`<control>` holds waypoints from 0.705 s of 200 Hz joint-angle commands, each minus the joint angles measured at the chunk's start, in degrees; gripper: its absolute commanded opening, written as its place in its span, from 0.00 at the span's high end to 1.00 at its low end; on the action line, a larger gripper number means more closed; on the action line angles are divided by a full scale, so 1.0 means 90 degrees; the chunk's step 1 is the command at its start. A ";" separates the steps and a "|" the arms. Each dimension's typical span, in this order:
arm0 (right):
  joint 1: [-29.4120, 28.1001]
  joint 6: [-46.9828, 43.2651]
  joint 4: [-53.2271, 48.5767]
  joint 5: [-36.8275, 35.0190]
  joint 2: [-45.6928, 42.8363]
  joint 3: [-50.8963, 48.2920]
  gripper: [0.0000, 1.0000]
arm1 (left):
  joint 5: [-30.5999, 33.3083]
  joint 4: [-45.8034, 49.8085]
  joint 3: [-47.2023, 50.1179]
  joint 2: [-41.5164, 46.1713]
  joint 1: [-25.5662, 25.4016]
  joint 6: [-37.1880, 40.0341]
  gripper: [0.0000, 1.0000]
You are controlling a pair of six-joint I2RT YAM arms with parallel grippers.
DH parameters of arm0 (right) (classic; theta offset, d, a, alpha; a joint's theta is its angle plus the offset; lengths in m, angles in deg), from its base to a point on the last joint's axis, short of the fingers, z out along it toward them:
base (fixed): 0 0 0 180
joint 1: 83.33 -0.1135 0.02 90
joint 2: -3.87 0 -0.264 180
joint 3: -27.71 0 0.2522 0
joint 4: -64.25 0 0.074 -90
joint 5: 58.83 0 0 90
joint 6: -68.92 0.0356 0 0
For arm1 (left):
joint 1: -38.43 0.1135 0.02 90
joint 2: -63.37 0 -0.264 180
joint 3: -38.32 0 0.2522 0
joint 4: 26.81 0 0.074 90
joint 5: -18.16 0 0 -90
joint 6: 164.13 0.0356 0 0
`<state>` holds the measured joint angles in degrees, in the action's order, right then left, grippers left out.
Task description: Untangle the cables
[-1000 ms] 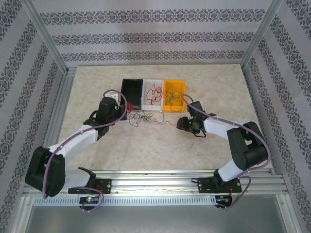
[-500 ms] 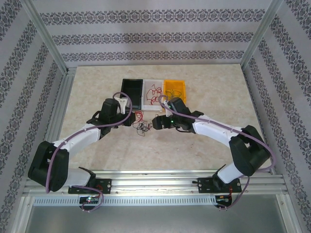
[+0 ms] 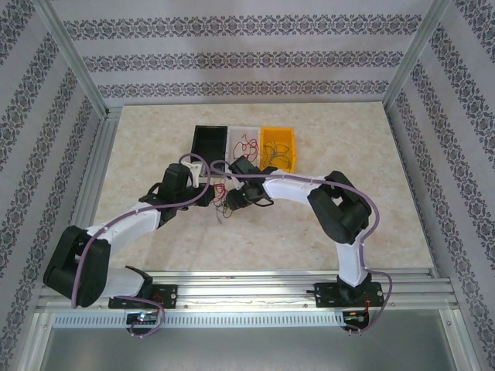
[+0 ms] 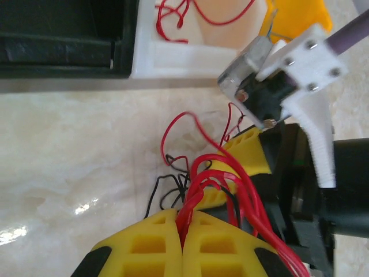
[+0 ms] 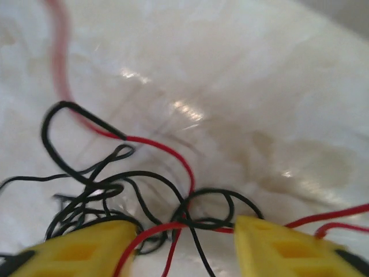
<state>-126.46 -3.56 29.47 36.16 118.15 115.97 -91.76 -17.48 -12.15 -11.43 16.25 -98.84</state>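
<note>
The cables (image 3: 223,199) lay in a small loose knot on the pale, glossy marbled table (image 3: 139,139), just in front of a row of three trays and squeezed between the two arms' heads. They were thin, limp wires curled into open loops. The red wires (image 4: 203,172) rose in a tight sheaf of arcs, and the black wires (image 5: 86,190) sprawled flat on the stone in overlapping rings with one red strand threaded through them.

The left gripper (image 4: 183,222) had its ribbed yellow plastic fingers pressed together, pinching the red sheaf where it came up out of the knot. A few black loops hung just beyond its tips. The right gripper (image 5: 185,232) stood over the black loops with its yellow fingers apart, a wide gap between them. Black and red strands crossed that gap, and I could not tell whether the pads touched any of them. From the left wrist, one of its yellow fingers showed right up against the red arcs, so the two heads crowded the same spot.

Behind the knot sat the black tray (image 3: 210,128), then the white tray (image 3: 246,129) holding red curls, then the orange tray (image 3: 278,130) with darker wires in it. The right arm reached across the front of the white tray.
</note>
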 commanded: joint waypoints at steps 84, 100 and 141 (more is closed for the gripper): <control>0.1701 0.1430 -0.0211 -0.0325 -0.1755 -0.2670 1.00 | 0.1822 -0.0223 0.0279 0.1422 0.0325 -0.0334 1.00; 0.2056 0.1608 -0.0168 -0.0202 -0.2066 -0.3077 1.00 | 0.1988 -0.0274 0.0280 0.1452 0.0395 -0.0375 1.00; 0.2469 0.1882 -0.0110 0.0066 -0.2480 -0.3488 1.00 | 0.3024 -0.0352 0.0425 0.1597 0.0762 -0.1123 1.00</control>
<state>-107.45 10.66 37.04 43.64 95.55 87.73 -78.40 -17.13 -8.65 -0.33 18.33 -103.93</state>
